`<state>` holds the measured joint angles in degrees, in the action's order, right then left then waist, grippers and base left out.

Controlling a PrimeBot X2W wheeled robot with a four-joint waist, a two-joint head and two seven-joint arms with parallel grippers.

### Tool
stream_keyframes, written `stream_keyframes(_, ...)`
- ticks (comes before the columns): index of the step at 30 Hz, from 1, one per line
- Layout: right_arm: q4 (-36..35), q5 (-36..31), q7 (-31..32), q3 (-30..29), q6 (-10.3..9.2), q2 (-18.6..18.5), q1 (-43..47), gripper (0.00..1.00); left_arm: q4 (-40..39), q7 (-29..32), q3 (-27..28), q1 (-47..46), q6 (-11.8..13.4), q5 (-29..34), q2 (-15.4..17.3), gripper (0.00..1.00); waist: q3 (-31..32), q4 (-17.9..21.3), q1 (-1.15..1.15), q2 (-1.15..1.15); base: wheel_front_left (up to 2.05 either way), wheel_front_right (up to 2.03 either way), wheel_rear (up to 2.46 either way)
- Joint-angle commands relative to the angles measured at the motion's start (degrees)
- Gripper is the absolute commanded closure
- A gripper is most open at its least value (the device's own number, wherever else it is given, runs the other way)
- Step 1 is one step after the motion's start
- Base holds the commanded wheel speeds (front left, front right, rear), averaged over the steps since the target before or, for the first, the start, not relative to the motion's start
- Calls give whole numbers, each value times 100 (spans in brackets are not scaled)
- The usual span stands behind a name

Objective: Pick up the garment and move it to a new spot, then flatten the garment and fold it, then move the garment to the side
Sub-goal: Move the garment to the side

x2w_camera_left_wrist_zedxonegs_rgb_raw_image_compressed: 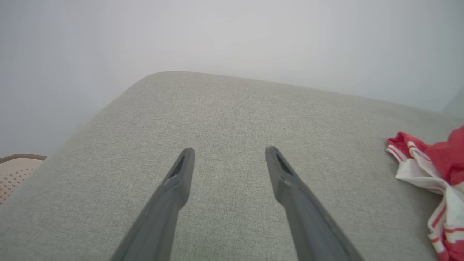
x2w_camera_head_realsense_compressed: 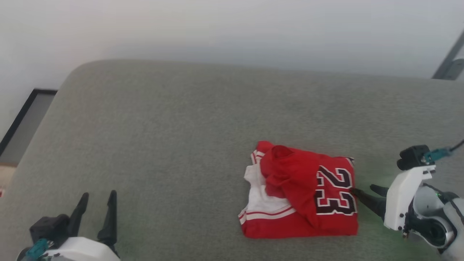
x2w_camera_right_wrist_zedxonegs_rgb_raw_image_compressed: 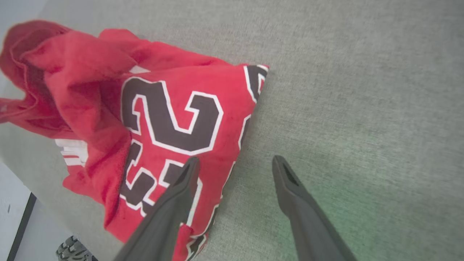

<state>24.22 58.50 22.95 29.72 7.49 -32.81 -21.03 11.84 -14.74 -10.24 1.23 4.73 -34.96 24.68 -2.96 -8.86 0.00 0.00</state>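
The garment (x2w_camera_head_realsense_compressed: 301, 192) lies folded into a rough rectangle on the grey cushion (x2w_camera_head_realsense_compressed: 163, 137), red with a black "23" on its right part and a white striped sleeve at its left. My right gripper (x2w_camera_head_realsense_compressed: 363, 189) is open at the garment's right edge, fingers pointing left. In the right wrist view the right gripper (x2w_camera_right_wrist_zedxonegs_rgb_raw_image_compressed: 235, 159) has one finger over the printed garment (x2w_camera_right_wrist_zedxonegs_rgb_raw_image_compressed: 174, 108) and the other over bare cushion. My left gripper (x2w_camera_head_realsense_compressed: 99, 194) stands open at the lower left, far from the garment. The left gripper (x2w_camera_left_wrist_zedxonegs_rgb_raw_image_compressed: 229, 150) holds nothing, with the garment (x2w_camera_left_wrist_zedxonegs_rgb_raw_image_compressed: 435, 163) at the right edge.
A white wall rises behind the cushion. A dark-framed strip of floor (x2w_camera_head_realsense_compressed: 25, 119) lies beyond the cushion's left edge, and a grey bar (x2w_camera_head_realsense_compressed: 449, 61) slants at the top right. A grey shoe-like thing (x2w_camera_right_wrist_zedxonegs_rgb_raw_image_compressed: 72, 250) shows below the cushion's edge. A pale patterned object (x2w_camera_left_wrist_zedxonegs_rgb_raw_image_compressed: 14, 170) sits left.
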Motion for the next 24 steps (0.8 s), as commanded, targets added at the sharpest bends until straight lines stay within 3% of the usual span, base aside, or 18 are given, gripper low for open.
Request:
stream_keyframes(1, 35, 8, 218, 17, 0, 2, -125, 0, 37, -21, -45, -134, -41, 63, -53, 0, -173, -187, 0, 0, 0, 0, 0)
stream_keyframes(7, 436, -144, 911, 14, 0, 137, -345, 0, 192, -35, -158, -381, -122, 162, -178, 0, -402, -440, 0, 0, 0, 0, 0)
stream_keyframes(14, 945, -209, 1583, 122, 0, 646, -387, 0, 395, -51, -230, -642, -214, 233, -358, 0, -609, -610, 0, 0, 0, 0, 0)
stream_keyframes(15, 870, -247, 1589, 169, 0, 641, -404, 58, 410, -53, -222, -655, -230, 245, -377, 0, -621, -610, 0, 0, 0, 0, 0)
stream_keyframes(16, 870, -247, 1589, 169, 0, 641, -404, 58, 410, -53, -222, -655, -230, 245, -377, 0, -621, -610, 0, 0, 0, 0, 0)
stream_keyframes(17, 776, -255, 1589, 200, 1, 613, -433, 100, 429, -53, -209, -657, -240, 255, -391, 0, -632, -605, 0, 0, 0, 0, 0)
stream_keyframes(24, 457, -321, 1649, -57, -4, 246, -625, 100, 418, -47, -122, -744, -274, 381, -462, 0, -674, -412, 0, 0, 0, 0, 0)
